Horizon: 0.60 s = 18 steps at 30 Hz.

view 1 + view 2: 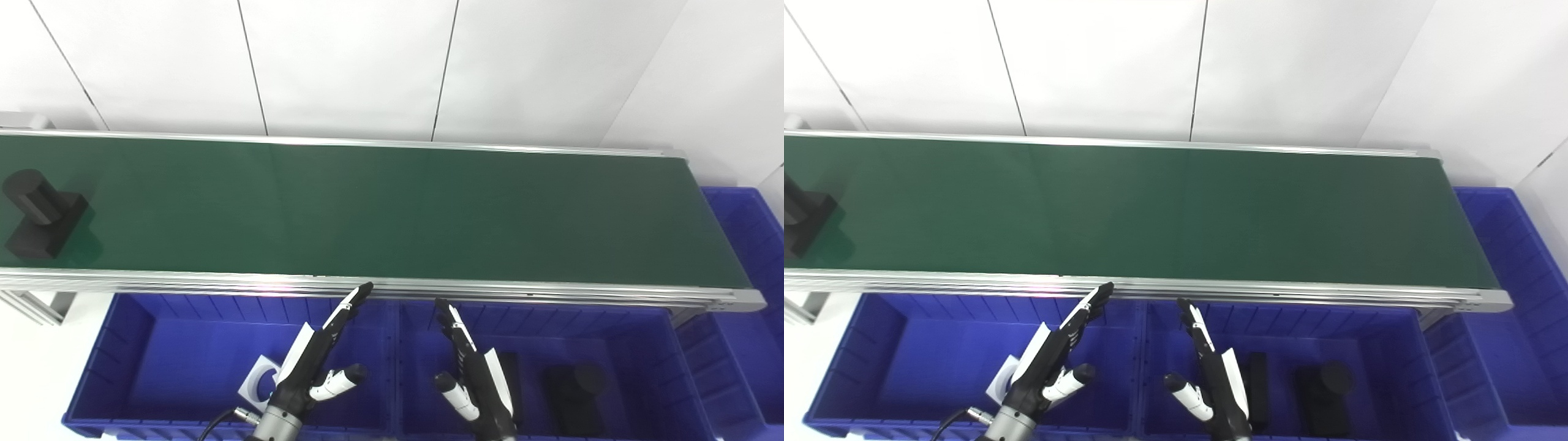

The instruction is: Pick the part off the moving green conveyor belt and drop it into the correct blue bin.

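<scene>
A black part (40,212), a cylinder on a block base, rides at the far left of the green conveyor belt (392,211); the right eye view cuts it at the frame edge (802,220). My left hand (315,361) hovers open over the left blue bin (184,361), fingers stretched toward the belt's near rail. My right hand (471,367) is open above the middle blue bin (637,361), holding nothing. Both hands are far to the right of the part.
A white flat piece with a round hole (262,381) lies in the left bin. Two black parts (576,389) sit in the middle bin. A third blue bin (744,294) stands past the belt's right end. The aluminium rail (392,288) borders the belt's near side.
</scene>
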{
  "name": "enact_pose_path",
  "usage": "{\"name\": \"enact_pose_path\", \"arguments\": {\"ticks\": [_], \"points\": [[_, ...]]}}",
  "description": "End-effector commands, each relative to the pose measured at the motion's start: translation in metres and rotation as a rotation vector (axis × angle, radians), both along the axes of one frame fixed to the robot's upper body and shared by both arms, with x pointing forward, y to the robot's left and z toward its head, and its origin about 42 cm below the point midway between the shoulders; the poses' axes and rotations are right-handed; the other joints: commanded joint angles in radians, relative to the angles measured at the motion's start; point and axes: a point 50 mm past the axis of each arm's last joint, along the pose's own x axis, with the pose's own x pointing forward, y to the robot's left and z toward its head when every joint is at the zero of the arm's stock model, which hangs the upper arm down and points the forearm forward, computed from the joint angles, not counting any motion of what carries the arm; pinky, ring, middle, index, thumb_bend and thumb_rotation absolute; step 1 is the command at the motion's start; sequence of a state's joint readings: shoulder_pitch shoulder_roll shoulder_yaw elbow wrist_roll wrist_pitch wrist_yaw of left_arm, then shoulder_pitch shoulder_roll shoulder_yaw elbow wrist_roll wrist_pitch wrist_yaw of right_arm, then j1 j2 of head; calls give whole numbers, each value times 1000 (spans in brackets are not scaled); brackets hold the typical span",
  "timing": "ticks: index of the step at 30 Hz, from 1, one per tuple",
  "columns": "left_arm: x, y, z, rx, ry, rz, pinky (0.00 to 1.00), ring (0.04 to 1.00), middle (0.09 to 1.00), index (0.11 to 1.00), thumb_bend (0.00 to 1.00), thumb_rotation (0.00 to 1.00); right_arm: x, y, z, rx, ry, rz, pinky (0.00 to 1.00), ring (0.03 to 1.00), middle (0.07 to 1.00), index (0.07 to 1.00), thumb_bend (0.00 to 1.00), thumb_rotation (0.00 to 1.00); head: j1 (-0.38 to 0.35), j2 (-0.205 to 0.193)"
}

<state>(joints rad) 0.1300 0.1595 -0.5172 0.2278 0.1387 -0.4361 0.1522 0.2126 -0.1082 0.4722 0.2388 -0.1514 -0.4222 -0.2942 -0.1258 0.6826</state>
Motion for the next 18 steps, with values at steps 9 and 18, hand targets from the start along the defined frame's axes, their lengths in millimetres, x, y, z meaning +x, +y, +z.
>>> {"name": "enact_pose_path", "arguments": {"ticks": [9,18], "points": [[0,5,11,-21,-68,35,896,931,942,915,922,949,5,9,19,52,-99,21,987,990,1000,965,928,983,17,-4],[-14,23,10,6,-61,44,943,953,950,920,909,1000,6,12,26,66,-125,23,985,987,1000,966,938,1000,20,-5]]}}
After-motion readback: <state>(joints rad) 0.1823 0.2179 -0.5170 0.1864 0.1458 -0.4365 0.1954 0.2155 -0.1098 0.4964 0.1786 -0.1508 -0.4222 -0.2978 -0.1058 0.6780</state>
